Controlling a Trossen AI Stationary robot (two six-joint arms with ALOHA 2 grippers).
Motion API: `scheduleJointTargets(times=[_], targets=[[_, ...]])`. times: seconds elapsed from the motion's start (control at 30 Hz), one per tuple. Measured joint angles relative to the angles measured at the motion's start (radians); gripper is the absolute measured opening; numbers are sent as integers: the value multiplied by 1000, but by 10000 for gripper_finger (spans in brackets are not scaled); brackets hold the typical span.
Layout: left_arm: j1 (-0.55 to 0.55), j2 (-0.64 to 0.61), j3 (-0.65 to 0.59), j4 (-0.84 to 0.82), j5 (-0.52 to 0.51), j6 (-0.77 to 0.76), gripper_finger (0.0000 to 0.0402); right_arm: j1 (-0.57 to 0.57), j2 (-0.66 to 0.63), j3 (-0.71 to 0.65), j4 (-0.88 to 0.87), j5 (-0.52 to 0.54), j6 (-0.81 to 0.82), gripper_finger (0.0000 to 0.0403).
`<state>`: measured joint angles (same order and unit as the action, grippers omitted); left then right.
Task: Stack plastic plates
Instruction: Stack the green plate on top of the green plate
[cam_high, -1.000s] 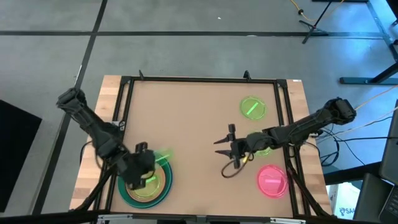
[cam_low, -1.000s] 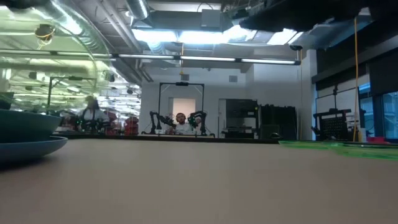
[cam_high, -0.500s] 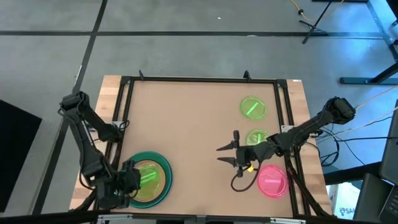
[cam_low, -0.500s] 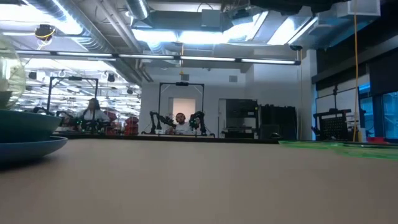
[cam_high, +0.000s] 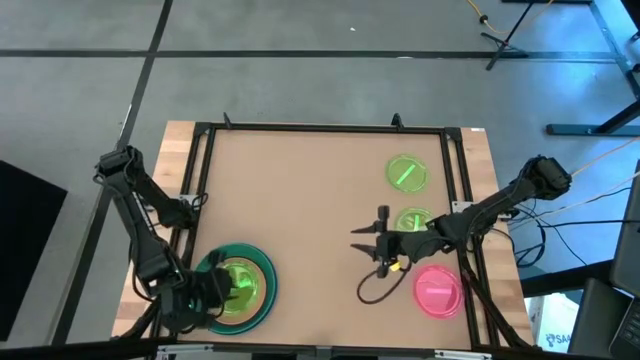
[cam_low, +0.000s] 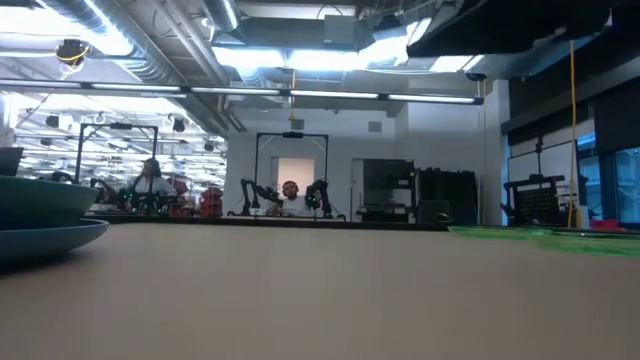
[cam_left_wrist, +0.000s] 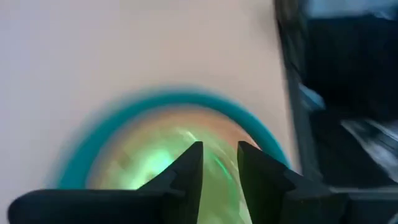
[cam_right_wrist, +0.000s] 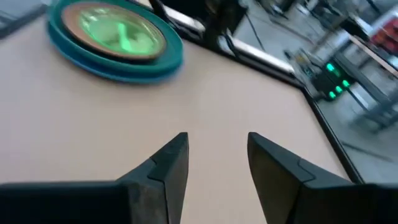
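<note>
A stack of plastic plates (cam_high: 240, 286) is sitting at the desk's near left corner: a teal plate (cam_high: 262, 262) is lying beneath a peach one, with a translucent green plate (cam_high: 238, 283) uppermost. In the right wrist view a blue plate (cam_right_wrist: 118, 70) is showing beneath the teal one. Three plates are lying singly on the right half: a far green plate (cam_high: 406, 172), a second green plate (cam_high: 414, 221) partly under the right arm, and a pink plate (cam_high: 437, 290) near the front right corner. These three are lying apart from one another and close to the right rail of the desk (cam_high: 300, 190), whose centre and far left are offering open room.

The left claw (cam_high: 205, 292) is hanging over the stack's left edge at the desk's front rim; in the left wrist view its fingers (cam_left_wrist: 186, 171) are parted by a narrow gap and grasping nothing. The right claw (cam_high: 372, 241) is hovering over bare desk just left of the second green plate, its jaws spread and released.

Compared with one second ago, the left claw is no longer carrying a green plate above the stack; it has pulled back toward the front edge, and the right claw has shifted slightly rightward.
</note>
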<state>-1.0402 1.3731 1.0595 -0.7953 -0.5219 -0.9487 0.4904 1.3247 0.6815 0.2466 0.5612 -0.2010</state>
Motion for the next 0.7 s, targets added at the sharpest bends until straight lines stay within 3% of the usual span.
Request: scheduleJointTargets(times=[0.1, 0.27, 0.53, 0.7], targets=[[11, 0, -8, 39, -127, 137, 92, 0, 0, 0, -29, 51, 44, 159], [73, 1, -88, 255, -209, 398, 84, -1, -1, 0, -95, 100, 119, 159], [256, 1, -306, 842, -30, 791, 68, -118, -1, 0, -465, 101, 476, 159], [361, 1, -412, 1087, 33, 858, 61, -259, 1, 0, -688, 66, 686, 159]])
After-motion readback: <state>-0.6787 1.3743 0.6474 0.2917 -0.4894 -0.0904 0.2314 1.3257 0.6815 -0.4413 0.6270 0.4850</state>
